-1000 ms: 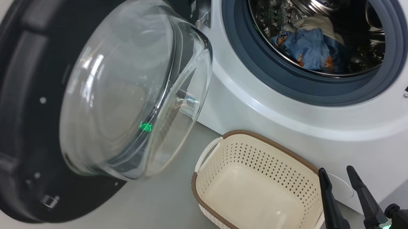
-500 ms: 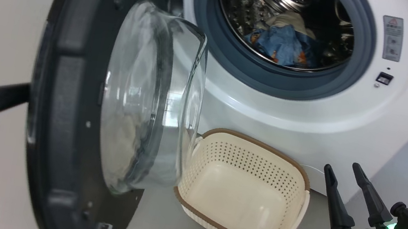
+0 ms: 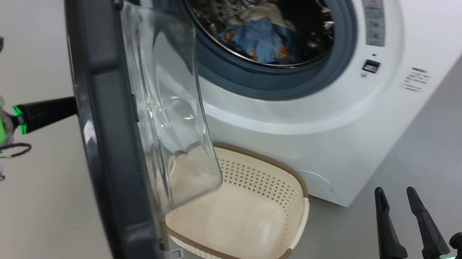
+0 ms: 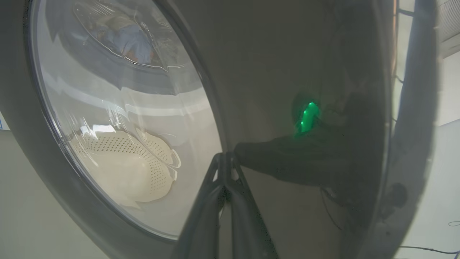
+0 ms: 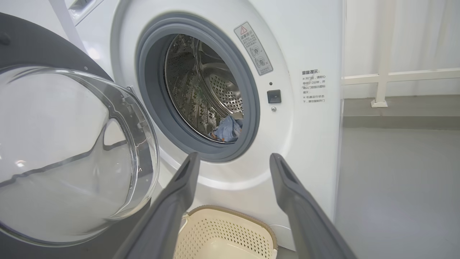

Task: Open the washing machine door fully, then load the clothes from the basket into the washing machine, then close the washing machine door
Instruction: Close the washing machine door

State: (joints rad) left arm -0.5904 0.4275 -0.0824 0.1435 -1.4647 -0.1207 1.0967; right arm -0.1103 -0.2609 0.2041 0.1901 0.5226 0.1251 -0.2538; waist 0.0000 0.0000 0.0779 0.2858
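Leftmost, we see our left gripper clenched on nothing, its two dark fingers pressed together, tips touching the glossy outer face of the very large, round, black-rimmed washing machine door. That door stands half open and edge-on to us, between this arm and the drum mouth. Its bulging clear glass bowl overlaps the small cream perforated plastic basket with its brown rim. The basket sits on the grey floor just before the foot of the big white boxy front-loading washing machine. Soft blue, cream and orange printed clothes lie at the drum's bottom. A grey warning sticker with a red triangle sits right of the opening. Its text, and the printed lines beside it, are too small to read. Our right gripper hangs spread wide, unladen, with its fingers pointing forward.
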